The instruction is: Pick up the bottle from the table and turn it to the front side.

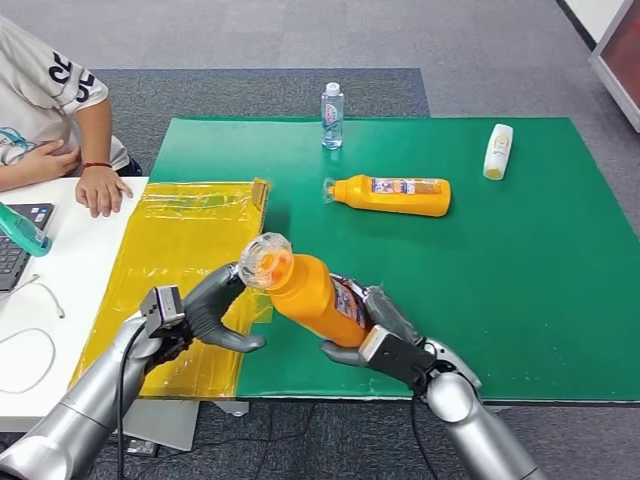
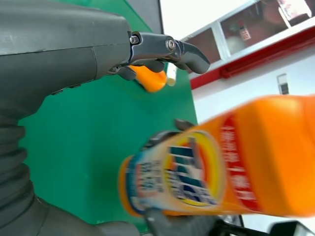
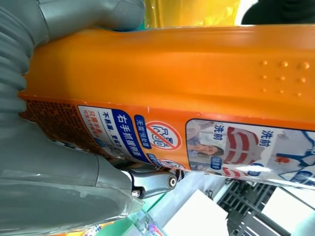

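**Orange bottle held tilted above the table's near edge**

The table (image 1: pixel 528 300) carries a green mat, with a yellow plastic sheet (image 1: pixel 181 250) lying over its left part beside a white desk (image 1: pixel 68 270), where a person's hand (image 1: pixel 102 190) rests.

The orange bottle (image 1: pixel 313 295) is held off the table above the near edge of the green mat. Its long axis runs diagonally: the clear cap end points up and toward the left hand, the base sits lower, in the right hand. The head view shows this whole pose; the right wrist view shows instead the printed back label (image 3: pixel 167 142) and a patch of raised dots on the orange body, and the left wrist view shows a blurred colourful label (image 2: pixel 178 172) around the bottle.

The right hand (image 1: pixel 377 335) grips the bottle's lower body, fingers (image 3: pixel 152 182) wrapped around it. The left hand (image 1: pixel 211 310) sits just beside the cap with fingers (image 2: pixel 171 49) apart; whether they touch the cap cannot be told.

A second orange bottle (image 1: pixel 392 195) lies on its side farther back, cap to the left. A small white bottle (image 1: pixel 498 152) lies near the far right, and a clear water bottle (image 1: pixel 332 115) stands upright at the far edge.
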